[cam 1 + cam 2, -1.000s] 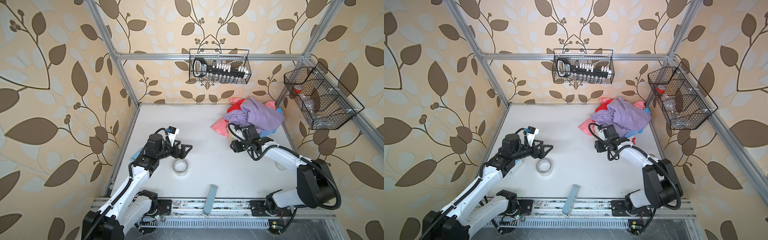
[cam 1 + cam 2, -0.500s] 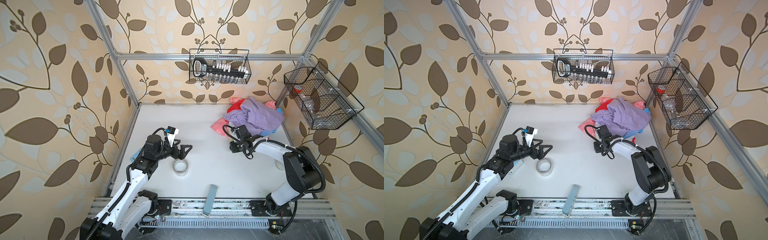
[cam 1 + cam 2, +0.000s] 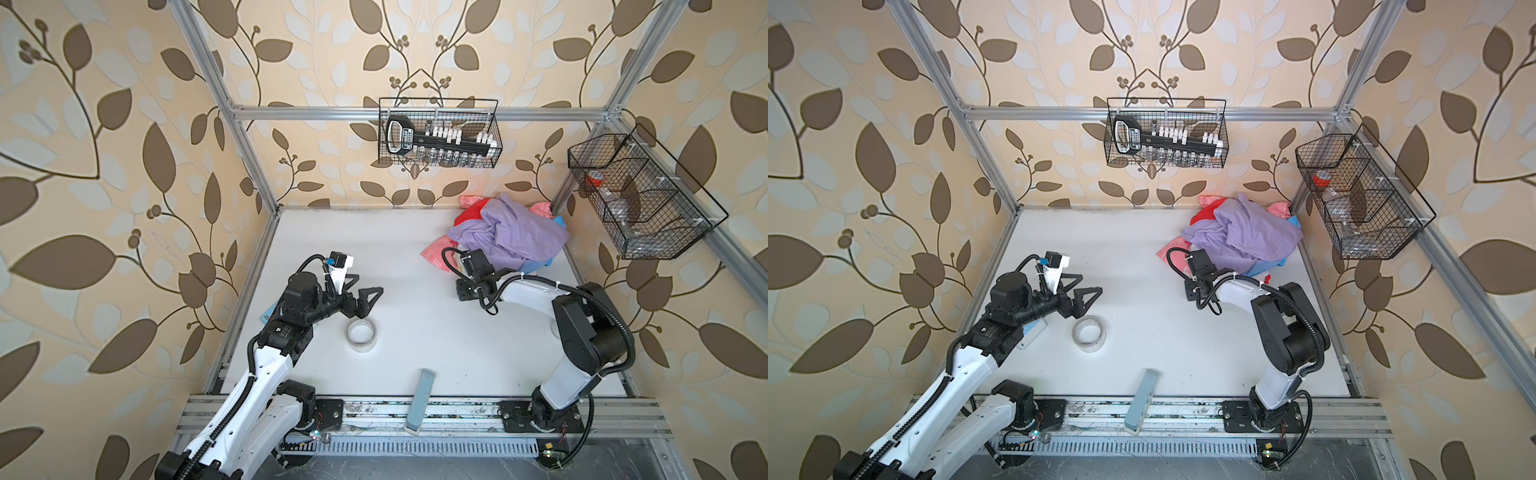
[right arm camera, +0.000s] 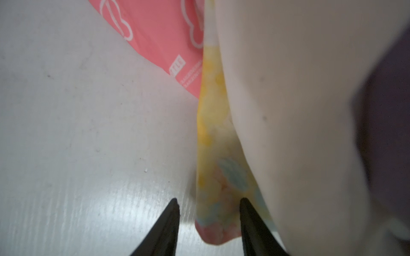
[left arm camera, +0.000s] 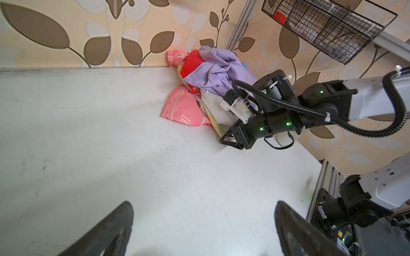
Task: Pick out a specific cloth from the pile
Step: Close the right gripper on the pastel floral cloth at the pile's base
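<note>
Lower centre, right wrist view: cloth (image 4: 213, 137), likely light, limp; grasp floral corner; right gripper (image 4: 208, 200) half-open astride it.

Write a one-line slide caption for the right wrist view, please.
Right pincer, jaws open, straddles the yellow flowered corner of the cloth beside a pink cloth on the white table.

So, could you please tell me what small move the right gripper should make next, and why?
Probably close the right gripper on the cloth. In the right wrist view its jaws stand apart, and the cloth's yellow-and-blue floral corner appears to lie between them on the table, past the pink cloth. The rest runs back into the pile, so a grip comes before any pull.
</note>
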`<act>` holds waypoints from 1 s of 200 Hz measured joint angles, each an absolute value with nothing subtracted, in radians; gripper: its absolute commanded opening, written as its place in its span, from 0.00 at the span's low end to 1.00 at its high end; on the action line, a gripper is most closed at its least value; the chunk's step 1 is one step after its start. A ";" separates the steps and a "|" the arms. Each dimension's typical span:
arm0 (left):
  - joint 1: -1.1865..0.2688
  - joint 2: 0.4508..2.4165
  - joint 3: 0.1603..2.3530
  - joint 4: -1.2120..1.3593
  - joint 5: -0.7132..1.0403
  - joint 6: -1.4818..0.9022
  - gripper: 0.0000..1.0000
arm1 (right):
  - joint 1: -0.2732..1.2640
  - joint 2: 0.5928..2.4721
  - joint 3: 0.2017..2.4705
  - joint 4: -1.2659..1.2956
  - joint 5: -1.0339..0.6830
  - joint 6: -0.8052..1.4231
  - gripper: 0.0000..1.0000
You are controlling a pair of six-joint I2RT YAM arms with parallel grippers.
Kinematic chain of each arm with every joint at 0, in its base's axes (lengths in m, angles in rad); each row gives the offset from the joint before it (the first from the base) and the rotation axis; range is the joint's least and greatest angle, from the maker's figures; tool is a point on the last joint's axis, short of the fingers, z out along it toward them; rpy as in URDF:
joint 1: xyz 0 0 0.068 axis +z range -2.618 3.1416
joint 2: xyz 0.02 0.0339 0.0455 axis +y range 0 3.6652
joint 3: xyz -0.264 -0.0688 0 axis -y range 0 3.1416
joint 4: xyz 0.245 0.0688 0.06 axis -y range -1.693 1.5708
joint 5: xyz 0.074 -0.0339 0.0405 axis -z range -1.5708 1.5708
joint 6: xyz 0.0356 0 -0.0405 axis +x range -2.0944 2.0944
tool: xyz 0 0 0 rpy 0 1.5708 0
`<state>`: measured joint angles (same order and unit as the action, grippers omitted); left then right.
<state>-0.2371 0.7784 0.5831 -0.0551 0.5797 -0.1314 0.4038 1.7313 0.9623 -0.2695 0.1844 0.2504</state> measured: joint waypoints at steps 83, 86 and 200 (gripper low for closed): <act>-0.237 0.752 0.559 -0.031 0.559 -0.136 0.99 | 0.404 1.788 0.999 -0.263 0.254 0.265 0.17; -0.237 0.751 0.559 -0.030 0.557 -0.136 0.99 | 0.404 1.789 0.999 -0.263 0.255 0.271 0.15; -0.237 0.717 0.555 -0.027 0.541 -0.138 0.99 | 0.404 1.568 1.051 -0.384 0.324 0.210 0.00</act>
